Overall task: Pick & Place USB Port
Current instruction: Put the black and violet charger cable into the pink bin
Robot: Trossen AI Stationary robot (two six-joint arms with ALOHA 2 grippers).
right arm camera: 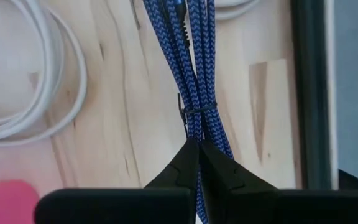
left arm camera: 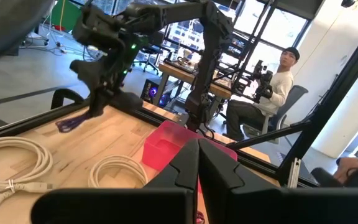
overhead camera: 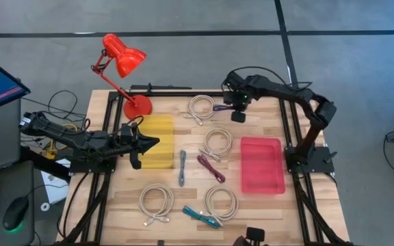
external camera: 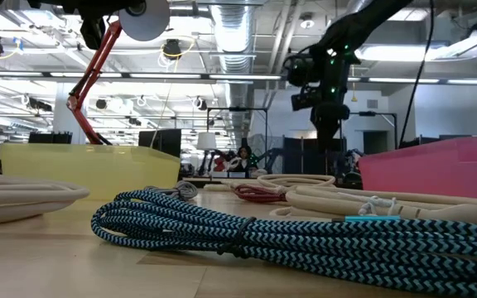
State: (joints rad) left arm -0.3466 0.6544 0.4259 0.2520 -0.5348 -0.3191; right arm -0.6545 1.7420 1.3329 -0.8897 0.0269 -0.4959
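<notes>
While the left gripper (overhead camera: 149,143) waits over the yellow bin (overhead camera: 157,142) at the left centre of the high view, its fingers pressed together on nothing, the right gripper (overhead camera: 237,111) hangs at the upper centre of the frame, above the far edge of the wooden table (overhead camera: 265,212). In the right wrist view its two dark fingertips meet in a narrow point right over the blue-purple braided cable (right arm camera: 190,56); the bundle, bound by a thin tie at its middle, runs out from between the tips and is held up off the wood. In the high view that cable (overhead camera: 221,107) shows as a small purple bundle just left of the right gripper, beside a coiled white cable (overhead camera: 200,107).

The pink bin (overhead camera: 263,164) sits at the right centre of the frame, well apart from the purple bundle. Between the two bins lie another white coil (overhead camera: 217,142), a grey cable (overhead camera: 182,168) and a dark red cable (overhead camera: 210,167). Along the lower edge of the table rest two more white coils (overhead camera: 156,202) and a teal braided cable (overhead camera: 201,216). A red desk lamp (overhead camera: 123,56) stands at the upper left corner of the table.

In the left wrist view a seated person (left arm camera: 272,84) shows in the upper right, beyond the table.
</notes>
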